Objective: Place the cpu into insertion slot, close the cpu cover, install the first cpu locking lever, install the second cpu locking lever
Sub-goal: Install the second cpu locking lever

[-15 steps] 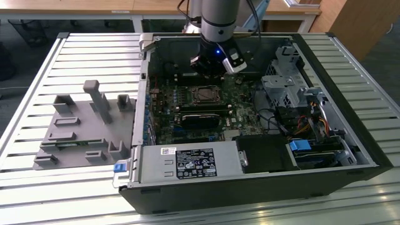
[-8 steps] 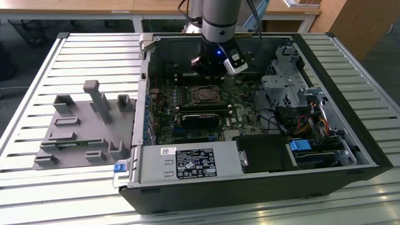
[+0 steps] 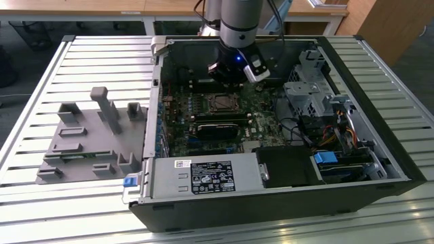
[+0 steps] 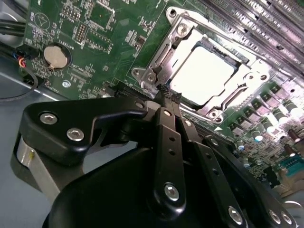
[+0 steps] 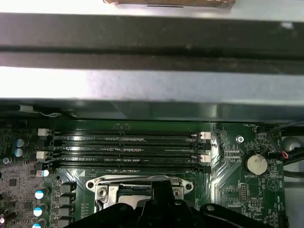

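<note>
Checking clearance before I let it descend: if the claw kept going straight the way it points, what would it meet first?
Probably the cpu cover at its near edge, beside the cpu seated in the insertion slot; the closed claw hangs just above, though depth is uncertain.

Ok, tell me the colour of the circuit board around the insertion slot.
Green, clearest in the second wrist view: the circuit board surrounds the silver-rimmed insertion slot.

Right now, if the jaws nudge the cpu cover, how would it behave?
The cpu cover is a thin metal frame lying flat over the cpu, so probably stiff but springy. Its shiny surface looks slippery. The gripper sits at its edge with jaws together.
</note>
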